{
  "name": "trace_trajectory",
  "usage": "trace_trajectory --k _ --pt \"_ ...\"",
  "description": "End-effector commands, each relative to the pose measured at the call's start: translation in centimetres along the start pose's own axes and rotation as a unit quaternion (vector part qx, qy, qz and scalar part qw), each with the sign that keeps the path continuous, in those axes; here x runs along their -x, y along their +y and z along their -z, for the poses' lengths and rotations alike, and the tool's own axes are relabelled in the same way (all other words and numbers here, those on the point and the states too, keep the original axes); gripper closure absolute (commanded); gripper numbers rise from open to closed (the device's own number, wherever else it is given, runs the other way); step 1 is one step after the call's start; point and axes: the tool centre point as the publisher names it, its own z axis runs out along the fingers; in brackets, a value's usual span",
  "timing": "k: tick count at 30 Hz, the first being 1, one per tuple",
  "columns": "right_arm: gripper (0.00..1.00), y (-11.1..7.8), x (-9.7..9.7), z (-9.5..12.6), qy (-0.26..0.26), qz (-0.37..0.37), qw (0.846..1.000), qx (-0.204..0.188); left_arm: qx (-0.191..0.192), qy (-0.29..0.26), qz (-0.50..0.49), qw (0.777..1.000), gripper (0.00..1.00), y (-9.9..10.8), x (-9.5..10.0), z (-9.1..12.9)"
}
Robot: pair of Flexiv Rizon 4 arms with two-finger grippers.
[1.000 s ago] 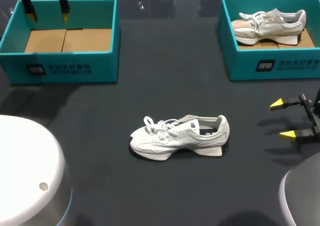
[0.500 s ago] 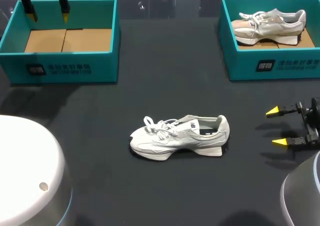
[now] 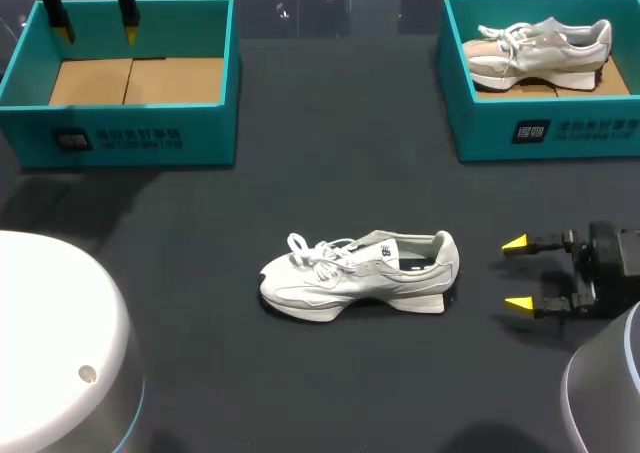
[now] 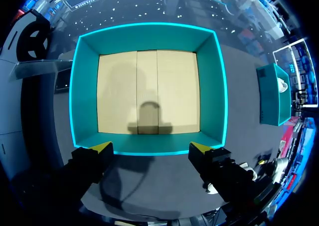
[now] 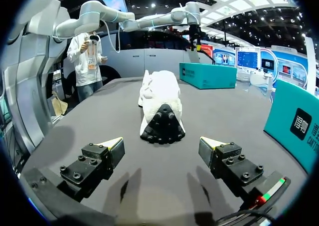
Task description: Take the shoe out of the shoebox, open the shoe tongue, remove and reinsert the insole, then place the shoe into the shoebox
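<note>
Our left claw [image 3: 97, 30] hangs open, fingers pointing down, at the far left, while our right claw [image 3: 517, 273] sits low, open, pointing left.

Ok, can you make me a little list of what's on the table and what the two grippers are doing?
white shoe: in the middle of the table, outside both boxes
left shoebox: teal, no shoe inside
right shoebox: teal, holds a second shoe
left gripper: open, above the left shoebox, holding nothing
right gripper: open, low over the table, pointing at the white shoe's heel, not touching it
</note>
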Motion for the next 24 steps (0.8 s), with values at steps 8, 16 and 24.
trace_trajectory --k 8,16,24 --pt "0.00 1.0 -0.7 -3.1 -0.035 -0.019 0.999 -0.012 0.001 0.000 0.000 1.000 0.00 0.0 0.0 0.1" --pt "0.00 0.9 -0.4 -5.1 -0.031 -0.017 0.999 -0.005 0.001 0.000 0.000 1.000 0.00 0.0 0.0 0.1" --pt "0.00 0.9 0.1 -6.2 -0.027 -0.017 0.999 -0.004 0.001 0.000 0.000 1.000 0.00 0.0 0.0 0.1"
